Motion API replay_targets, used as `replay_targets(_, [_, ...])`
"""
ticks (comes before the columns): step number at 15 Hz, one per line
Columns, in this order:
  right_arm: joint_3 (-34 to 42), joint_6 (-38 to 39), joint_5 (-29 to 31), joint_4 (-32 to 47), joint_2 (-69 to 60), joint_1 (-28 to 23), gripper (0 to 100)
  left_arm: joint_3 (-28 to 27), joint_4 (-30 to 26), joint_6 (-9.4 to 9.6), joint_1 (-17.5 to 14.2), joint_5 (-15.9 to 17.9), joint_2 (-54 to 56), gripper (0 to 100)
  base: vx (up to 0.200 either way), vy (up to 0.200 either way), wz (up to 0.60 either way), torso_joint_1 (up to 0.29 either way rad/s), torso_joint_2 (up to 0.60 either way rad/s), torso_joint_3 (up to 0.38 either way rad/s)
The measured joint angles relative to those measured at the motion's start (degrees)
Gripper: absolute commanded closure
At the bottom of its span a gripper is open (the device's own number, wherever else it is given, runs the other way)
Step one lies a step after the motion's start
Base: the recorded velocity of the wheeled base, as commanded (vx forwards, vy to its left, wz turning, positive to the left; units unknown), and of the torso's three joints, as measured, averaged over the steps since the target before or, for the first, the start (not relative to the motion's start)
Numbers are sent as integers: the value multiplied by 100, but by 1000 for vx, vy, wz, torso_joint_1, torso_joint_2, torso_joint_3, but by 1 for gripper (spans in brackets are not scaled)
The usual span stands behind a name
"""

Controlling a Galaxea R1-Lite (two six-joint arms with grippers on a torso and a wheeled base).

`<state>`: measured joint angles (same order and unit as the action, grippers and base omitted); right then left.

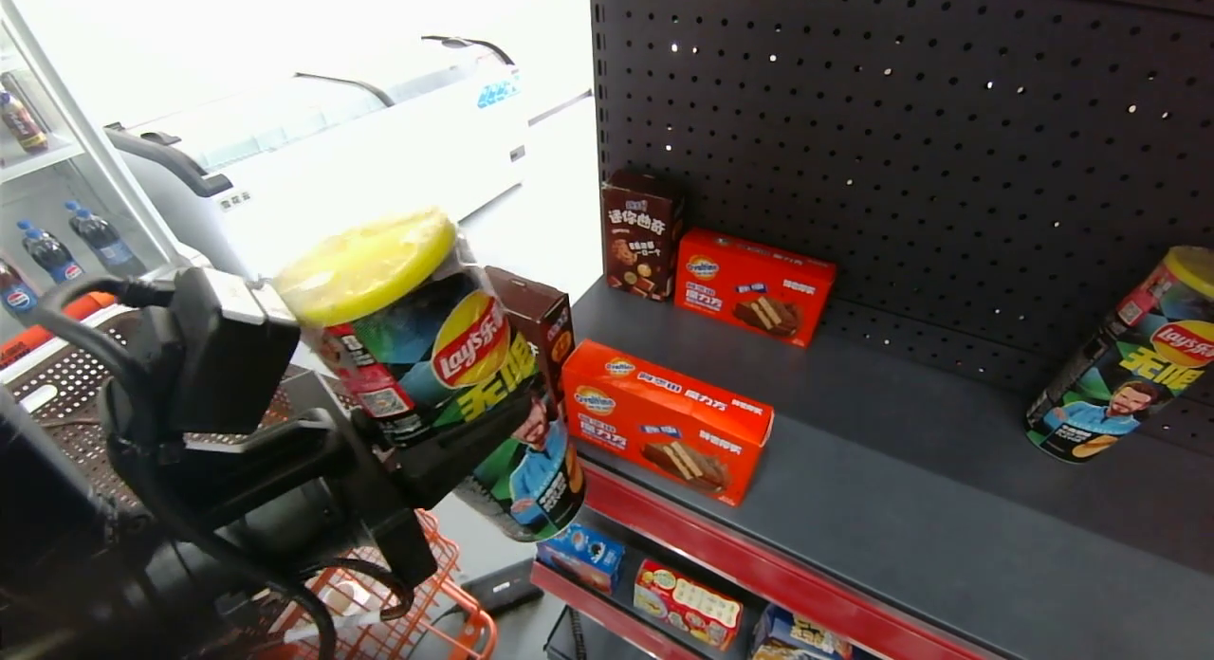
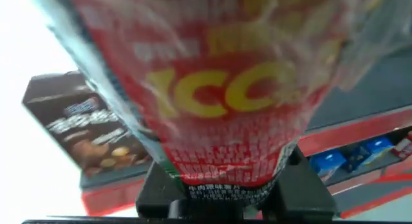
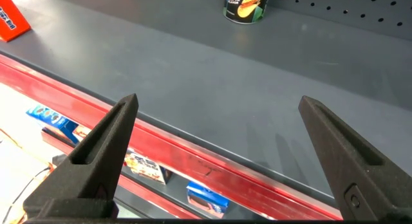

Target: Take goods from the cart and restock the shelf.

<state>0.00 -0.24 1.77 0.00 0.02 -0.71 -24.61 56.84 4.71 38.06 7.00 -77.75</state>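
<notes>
Held item: chips canister (image 1: 427, 357) with a yellow lid, carried tilted, lid up and towards the robot's left, base towards the shelf.
Left gripper (image 1: 432, 437): jaws clamped on the canister's body, one black finger on each side. In the left wrist view the wrapper runs up from between them.
Position of held item: in the air off the left end of the shelf (image 1: 901, 489), in front of a brown box (image 1: 536, 309) at the front left corner; contact with that box cannot be judged.
Right gripper (image 3: 219, 102): jaws spread wide, nothing between them, above the red front edge (image 1: 759, 570) of the shelf.
Shelf surface: dark grey board with a black pegboard (image 1: 901, 119) behind.
Stock on shelf: upright brown carton (image 1: 640, 233) at the back left, an orange box (image 1: 754, 285) just beside it, a second orange box (image 1: 664, 418) near the front edge, and a second canister (image 1: 1129, 357) at the right near the pegboard, well apart from the boxes.
Lower tier: small packs (image 1: 688, 603) under the red edge.
Cart: orange wire cart (image 1: 417, 603) below the left arm.
Room: white chest freezer (image 1: 332, 157) behind; bottles (image 1: 47, 252) on racks at far left.
</notes>
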Motion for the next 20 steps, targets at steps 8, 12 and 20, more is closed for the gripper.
replay_targets(8, [0,-18,-27,0,0,0,0,-706,-1371,-285,1001,-29,-419,100,0,0,0,0,0,0])
replay_targets(12, [0,-24,-29,0,0,-4,0,-1030,-1580,-285,1175,11,-358,100,0,0,0,0,0,0])
replay_targets(20, [0,-35,-35,-2,0,-9,0,-1179,-1554,-283,1445,197,-279,100,0,0,0,0,0,0])
